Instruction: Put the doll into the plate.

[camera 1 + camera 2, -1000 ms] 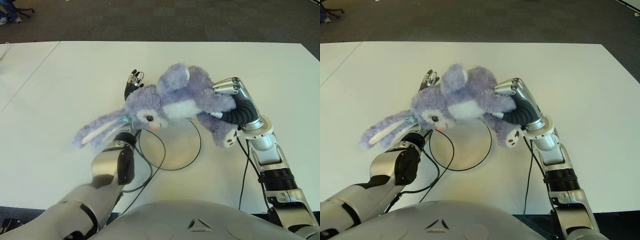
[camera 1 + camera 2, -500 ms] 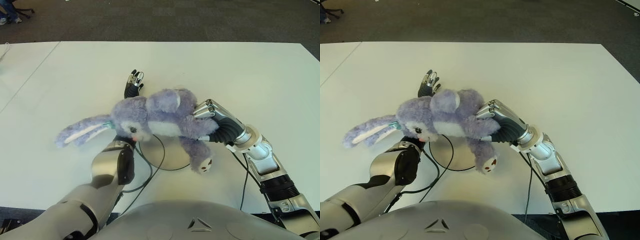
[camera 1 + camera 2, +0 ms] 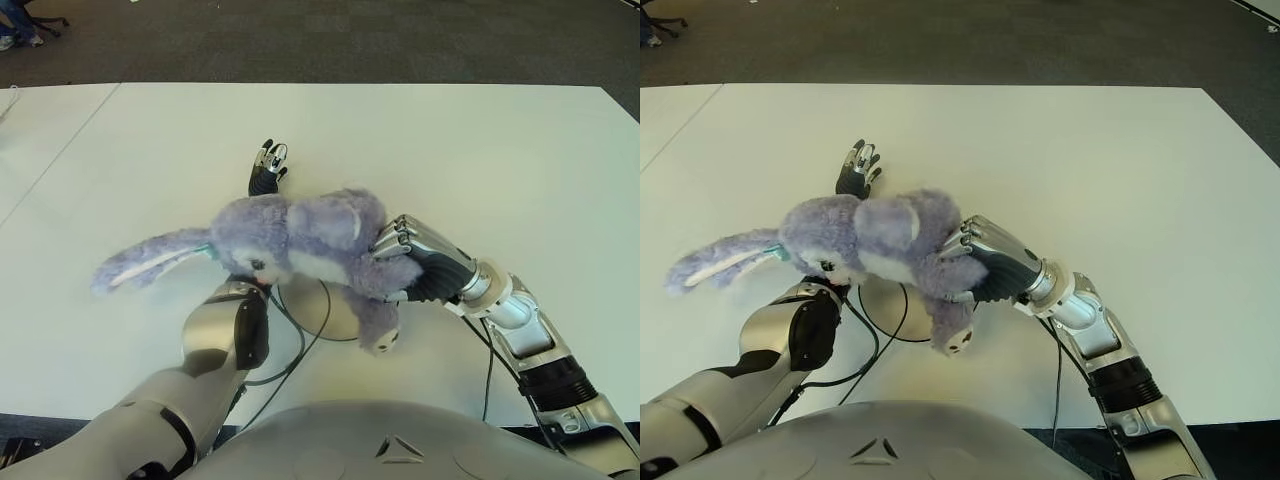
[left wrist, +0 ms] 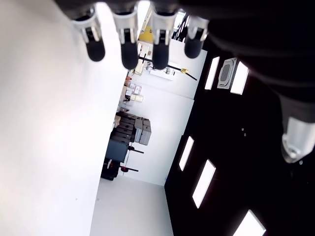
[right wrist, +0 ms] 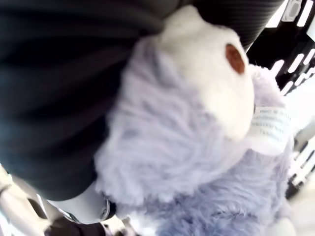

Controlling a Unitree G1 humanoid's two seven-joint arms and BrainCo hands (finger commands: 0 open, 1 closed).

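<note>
**Doll held crosswise over the plate, ears trailing out to 9 o'clock**

White bench (image 3: 500, 150) fills most of both eye views, with dark carpet beyond its far edge. Near the robot's body lies the round white plate with a thin dark rim (image 3: 318, 318), mostly covered from above by the fluffy lilac plush rabbit doll (image 3: 300, 240).

The right hand (image 3: 412, 268) comes in from 4 o'clock, its fingers (image 3: 392, 236) curled around the doll's body and hind end; the right wrist view is filled with lilac fur and a cream foot pad, confirming the grasp. The doll's long axis runs roughly from 3 to 9 o'clock: one foot hangs at the near edge of the plate, the head sits over the plate's 10 o'clock side, and the long ears (image 3: 150, 265) reach well past the rim towards 9 o'clock.

The left hand (image 3: 267, 168) shows beyond the doll at about 12 o'clock from the plate, fingers straight and holding nothing.

Judging by this, the release hinges on that overhang: the body is above the plate, but the head and ears lie outboard on the side away from the holding fingers, so they may drape over the rim.
</note>
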